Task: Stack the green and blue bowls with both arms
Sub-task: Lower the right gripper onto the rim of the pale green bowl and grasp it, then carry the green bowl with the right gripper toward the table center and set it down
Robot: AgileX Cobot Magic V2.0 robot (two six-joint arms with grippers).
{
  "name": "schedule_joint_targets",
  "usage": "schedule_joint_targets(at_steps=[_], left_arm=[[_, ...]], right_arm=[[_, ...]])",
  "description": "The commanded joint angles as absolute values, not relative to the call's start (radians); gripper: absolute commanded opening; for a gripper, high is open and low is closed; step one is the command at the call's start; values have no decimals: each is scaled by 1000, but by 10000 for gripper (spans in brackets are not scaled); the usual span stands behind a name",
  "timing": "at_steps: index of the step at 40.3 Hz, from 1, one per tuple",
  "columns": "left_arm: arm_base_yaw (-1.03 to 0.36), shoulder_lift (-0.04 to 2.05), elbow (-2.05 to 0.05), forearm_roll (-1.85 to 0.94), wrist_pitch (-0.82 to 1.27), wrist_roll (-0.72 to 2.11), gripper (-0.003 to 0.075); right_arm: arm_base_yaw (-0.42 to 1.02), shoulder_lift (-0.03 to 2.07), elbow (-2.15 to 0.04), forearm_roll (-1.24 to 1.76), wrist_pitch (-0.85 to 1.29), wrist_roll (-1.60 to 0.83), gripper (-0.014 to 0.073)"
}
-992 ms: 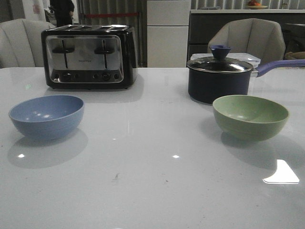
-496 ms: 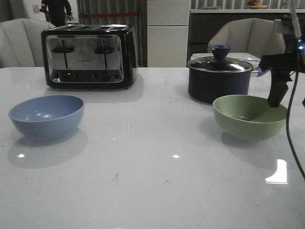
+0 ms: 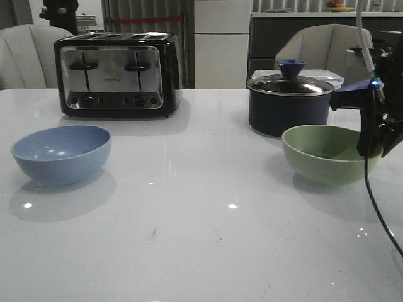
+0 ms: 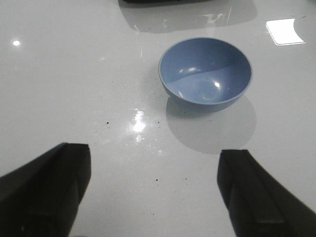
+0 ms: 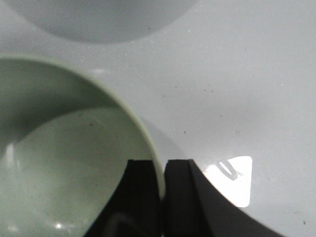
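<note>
The pale green bowl (image 3: 327,153) sits on the white table at the right. My right gripper (image 3: 371,148) is shut on its right rim, one finger inside and one outside; the right wrist view shows the rim (image 5: 157,163) pinched between the black fingers (image 5: 143,192). The grey-blue bowl (image 3: 61,153) sits at the left. In the left wrist view it (image 4: 205,74) lies ahead of my left gripper (image 4: 154,190), which is open wide, empty and apart from it. The left arm does not show in the front view.
A black and chrome toaster (image 3: 118,74) stands at the back left. A dark navy saucepan (image 3: 289,104) with a glass lid stands just behind the green bowl. Chairs stand beyond the table's far edge.
My right arm came in from the right and dropped onto the green bowl's right rim, where its fingers now pinch the rim. The blue bowl has not moved.
</note>
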State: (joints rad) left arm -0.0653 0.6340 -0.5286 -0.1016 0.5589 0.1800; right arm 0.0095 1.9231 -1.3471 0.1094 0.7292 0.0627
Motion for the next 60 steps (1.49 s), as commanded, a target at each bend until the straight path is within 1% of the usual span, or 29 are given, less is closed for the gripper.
schedule_joint_targets(at_steps=[1,3,10,18,23,30,36,41,51,55,58,60], left_arm=[[-69,639,-557,-107,482,177,582],[-69,639,-557,-107,482,177,582],[-69,639,-557,-107,482,177,582],[-69,639,-557,-107,482,177,582],[-69,639,-557,-107,482,177,582],[-69,639,-557,-107,482,177,582],[-69,639,-557,-107,482,177,582],[-69,639,-557,-107,482,177,582],[-69,639,-557,-107,482,177,582],[-69,639,-557,-107,482,177,582],[-69,639,-557,-107,482,177,582],[-69,639,-557,-107,482,177,582]], right_arm=[[5,1869,-1379,114,712,61,64],[5,1863,-1379,114,716,61,50],[36,1777,-1379,114,762,22,52],[179,1649,-1379,114,819,-56,52],[278,1627,-1379,114,828,-56,52],[409,1660,-1377,132,827,-55,52],[480,1712,-1377,146,821,-55,52],[505,1762,-1377,147,816,-55,52],[505,1845,-1377,146,785,-55,57],[505,1854,-1377,146,779,-55,105],[505,1853,-1377,144,779,-55,199],[505,1850,-1377,138,780,-55,283]])
